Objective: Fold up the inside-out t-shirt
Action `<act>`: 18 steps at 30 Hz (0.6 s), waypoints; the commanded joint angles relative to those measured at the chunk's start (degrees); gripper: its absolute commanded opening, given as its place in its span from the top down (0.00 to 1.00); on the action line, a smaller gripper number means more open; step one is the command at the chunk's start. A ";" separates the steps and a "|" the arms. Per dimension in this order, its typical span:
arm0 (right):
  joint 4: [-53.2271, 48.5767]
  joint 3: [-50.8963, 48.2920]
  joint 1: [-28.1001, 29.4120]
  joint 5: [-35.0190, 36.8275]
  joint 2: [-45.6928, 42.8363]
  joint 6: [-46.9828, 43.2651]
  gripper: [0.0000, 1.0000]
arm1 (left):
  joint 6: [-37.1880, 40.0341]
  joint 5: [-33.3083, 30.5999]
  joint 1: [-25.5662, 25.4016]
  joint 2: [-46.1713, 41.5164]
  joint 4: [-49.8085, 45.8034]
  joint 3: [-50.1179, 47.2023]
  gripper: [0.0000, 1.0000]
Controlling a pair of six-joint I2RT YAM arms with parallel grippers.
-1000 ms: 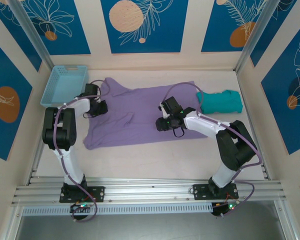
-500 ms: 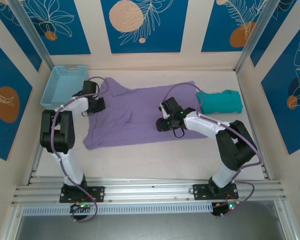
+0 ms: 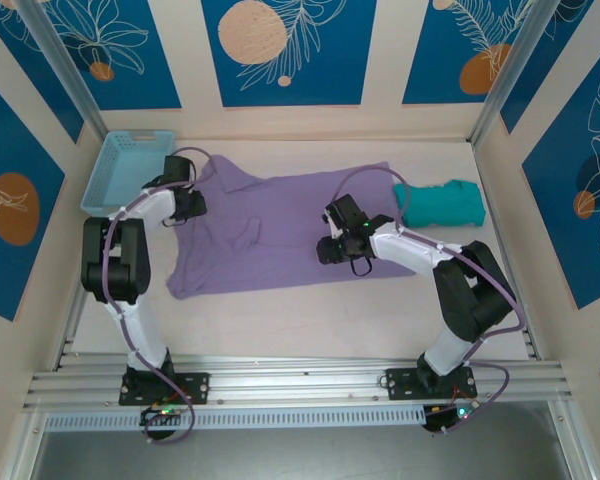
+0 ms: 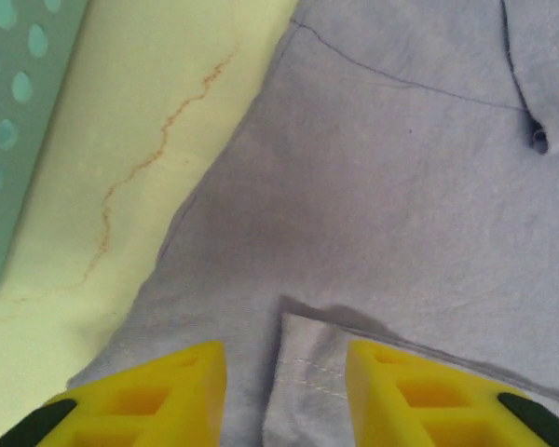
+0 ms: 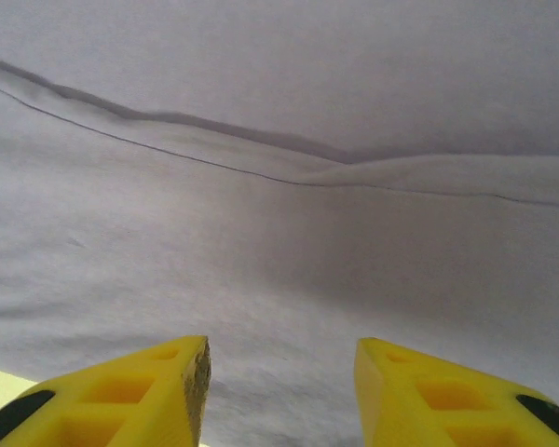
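shirt position: the inside-out t-shirt lay spread flat across the middle of the table, lavender, its long axis running left to right, with the light blue basket just off its far left corner and a teal-green garment bunched beyond its right end. left gripper sat low over the shirt's left edge; in the left wrist view its yellow fingers stood apart, clasping nothing, a stitched flap of the fabric lying loose between them and bare table beside. right gripper hovered over the near right part of the cloth, jaws likewise parted and empty, a long wrinkle crossing ahead of it. judgement: each arm was nearest its own end, so a fold would likely run along the long axis, near edge carried away from the bases.
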 commanded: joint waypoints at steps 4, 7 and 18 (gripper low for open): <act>-3.16 -4.14 -9.64 0.04 -8.18 2.72 0.35 | -4.92 8.05 -0.69 -13.66 4.84 -10.03 0.47; -1.85 -5.02 -16.10 -4.98 -7.51 4.20 0.29 | -8.51 16.58 -1.24 -20.29 10.47 -19.06 0.41; -6.22 -3.56 -27.58 -18.99 3.25 6.82 0.30 | -12.13 28.93 -1.29 -25.97 14.28 -38.75 0.37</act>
